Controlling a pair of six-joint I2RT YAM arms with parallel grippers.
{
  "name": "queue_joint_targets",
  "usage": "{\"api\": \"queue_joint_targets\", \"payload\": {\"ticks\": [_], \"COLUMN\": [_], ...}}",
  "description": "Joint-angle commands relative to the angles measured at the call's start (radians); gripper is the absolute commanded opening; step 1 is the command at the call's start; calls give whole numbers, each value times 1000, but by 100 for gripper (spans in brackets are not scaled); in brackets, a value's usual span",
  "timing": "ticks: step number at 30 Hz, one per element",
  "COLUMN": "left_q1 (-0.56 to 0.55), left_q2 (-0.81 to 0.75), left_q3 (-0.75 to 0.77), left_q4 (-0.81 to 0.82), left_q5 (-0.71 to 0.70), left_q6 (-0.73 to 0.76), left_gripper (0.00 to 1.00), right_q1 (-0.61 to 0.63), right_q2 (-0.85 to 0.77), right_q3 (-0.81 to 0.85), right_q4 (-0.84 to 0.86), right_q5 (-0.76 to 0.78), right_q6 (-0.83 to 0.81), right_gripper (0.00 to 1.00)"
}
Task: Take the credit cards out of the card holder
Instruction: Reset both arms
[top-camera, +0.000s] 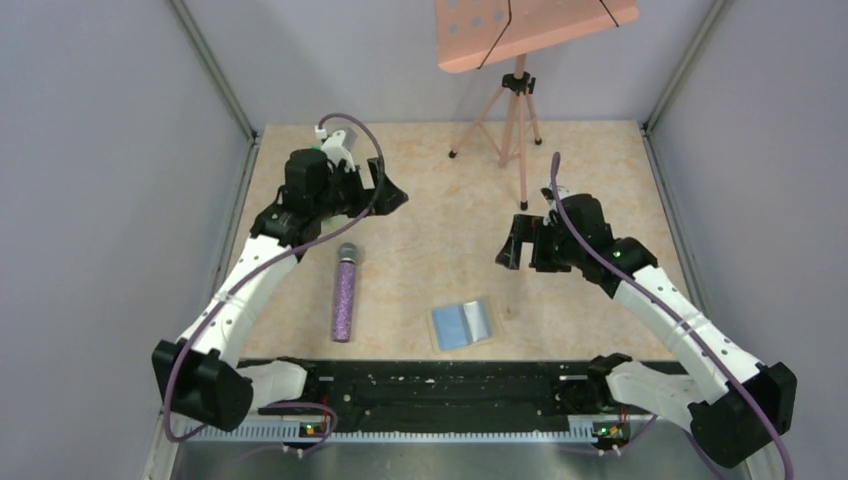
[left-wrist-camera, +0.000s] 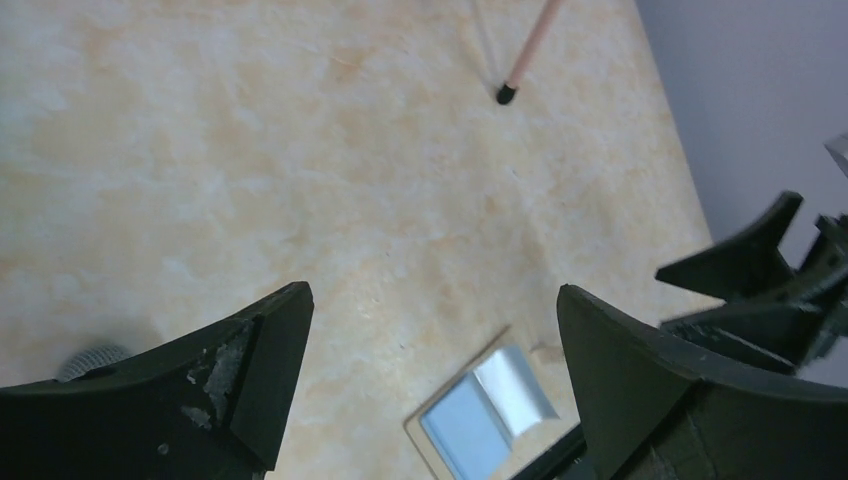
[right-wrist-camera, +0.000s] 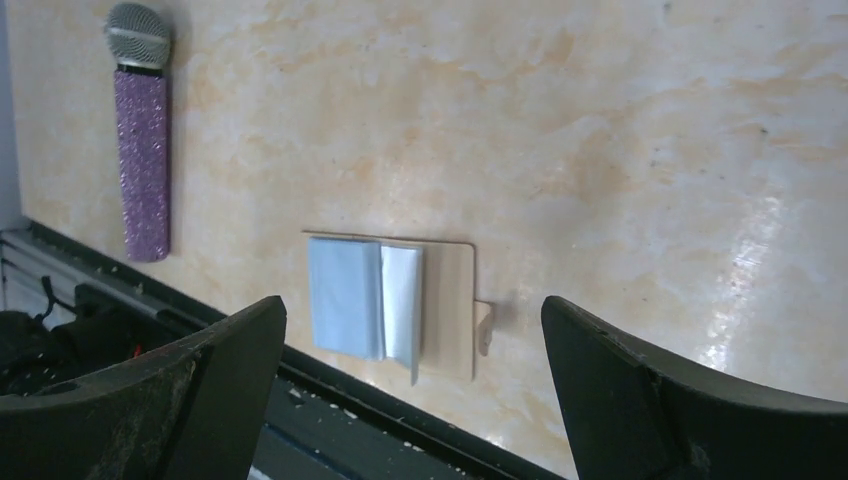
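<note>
The card holder lies flat and open near the table's front edge, a pale beige rectangle with a light blue panel and a grey panel on it. It also shows in the left wrist view and the right wrist view. No separate card can be told apart. My left gripper is open and empty, raised at the back left, far from the holder. My right gripper is open and empty, raised right of centre, above and behind the holder.
A purple glitter microphone lies left of the holder, head pointing away. A pink music stand on a tripod stands at the back. Grey walls close in both sides. A black rail runs along the front edge.
</note>
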Motion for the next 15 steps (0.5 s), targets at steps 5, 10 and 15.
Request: {"api": "queue_joint_targets", "payload": {"ticks": [5, 10, 15], "left_q1": [-101, -102, -103], "left_q2": [-235, -351, -442], "left_q3": [-101, -145, -216], "left_q4": [-35, -68, -71], "left_q5": [36, 24, -67], "left_q6": [-83, -99, -76], "left_gripper": [99, 99, 99], "right_q1": [7, 7, 8], "right_q2": [-128, -183, -223], "right_q3": [101, 96, 75], "right_q4": [-98, -93, -69], "right_q5": [174, 166, 162], "right_q6": [-24, -21, 2], "right_gripper": [99, 99, 99]}}
